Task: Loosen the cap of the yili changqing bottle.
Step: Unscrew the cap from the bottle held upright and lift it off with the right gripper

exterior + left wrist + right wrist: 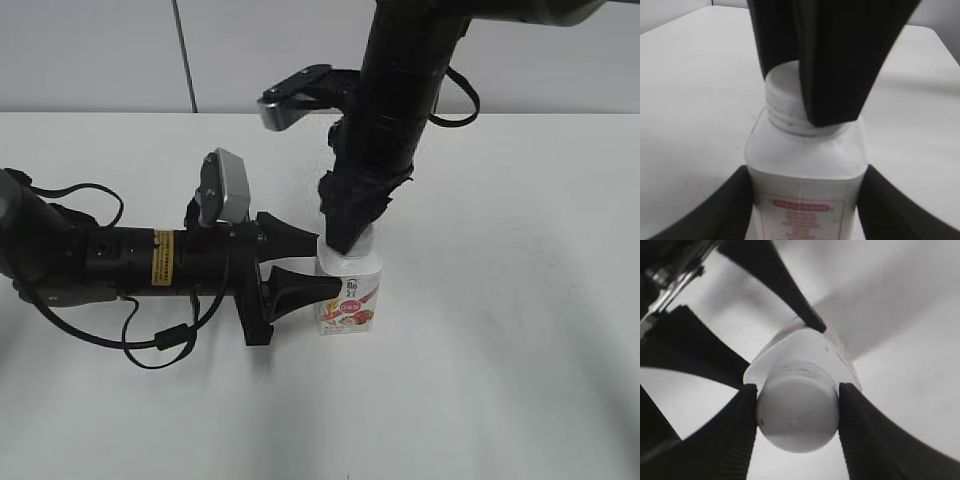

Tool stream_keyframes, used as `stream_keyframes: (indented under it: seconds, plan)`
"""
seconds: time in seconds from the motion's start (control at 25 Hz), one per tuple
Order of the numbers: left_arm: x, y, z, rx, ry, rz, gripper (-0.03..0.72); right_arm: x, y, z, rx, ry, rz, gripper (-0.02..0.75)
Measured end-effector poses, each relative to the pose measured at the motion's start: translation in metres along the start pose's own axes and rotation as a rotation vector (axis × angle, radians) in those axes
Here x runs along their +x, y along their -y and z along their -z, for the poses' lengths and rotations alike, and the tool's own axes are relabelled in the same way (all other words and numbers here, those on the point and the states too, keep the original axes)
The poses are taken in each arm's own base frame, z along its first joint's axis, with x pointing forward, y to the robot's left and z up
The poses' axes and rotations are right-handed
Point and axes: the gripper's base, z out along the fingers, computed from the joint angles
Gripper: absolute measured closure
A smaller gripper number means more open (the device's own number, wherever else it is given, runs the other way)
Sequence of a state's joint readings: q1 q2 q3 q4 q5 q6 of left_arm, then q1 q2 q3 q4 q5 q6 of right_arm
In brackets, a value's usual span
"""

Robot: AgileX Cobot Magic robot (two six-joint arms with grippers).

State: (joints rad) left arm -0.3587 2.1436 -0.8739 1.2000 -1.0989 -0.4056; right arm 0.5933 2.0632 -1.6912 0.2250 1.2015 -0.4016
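The yili changqing bottle (349,300) stands upright on the white table, white with a pink-red fruit label. My left gripper (305,262) comes in from the left and is shut on the bottle's body; both fingers press its sides in the left wrist view (805,200). My right gripper (350,243) comes down from above and is shut on the white ribbed cap (797,415), one finger on each side (798,412). In the left wrist view the cap (782,95) is partly hidden behind the right gripper's black fingers. The bottle's shoulders show under the cap (790,352).
The white table (500,350) spreads all around the bottle, with a pale wall behind it. The left arm (120,262) lies low across the table's left side with loose black cables (150,345). The right arm (400,100) rises above the bottle.
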Motion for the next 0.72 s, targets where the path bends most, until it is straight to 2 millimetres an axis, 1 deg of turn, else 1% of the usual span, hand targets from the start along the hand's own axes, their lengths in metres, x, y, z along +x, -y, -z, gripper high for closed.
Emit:
stream_keyframes:
  seconds: [0.08, 0.2, 0.28, 0.4, 0.52, 0.72]
  plan:
    - [0.000, 0.000, 0.000, 0.000, 0.000, -0.001, 0.293, 0.000, 0.000, 0.000, -0.001, 0.001, 0.227, 0.346]
    - [0.000, 0.000, 0.000, 0.000, 0.000, -0.002, 0.293, 0.000, 0.000, 0.001, -0.001, 0.002, 0.519, 0.348]
    - [0.000, 0.000, 0.000, 0.000, 0.000, -0.002, 0.293, -0.002, 0.000, 0.003, 0.002, 0.007, 0.620, 0.348]
    - [0.000, 0.000, 0.000, -0.005, 0.001, 0.004, 0.293, -0.005, -0.001, 0.011, 0.010, 0.019, 0.676, 0.349]
    - [0.000, 0.000, 0.000, -0.004, -0.001, 0.004, 0.293, -0.013, -0.001, 0.026, 0.049, 0.063, 0.687, 0.349]
    - [0.000, 0.000, 0.000, -0.004, -0.001, 0.003, 0.293, -0.013, -0.007, 0.048, 0.081, 0.111, 0.676, 0.349]
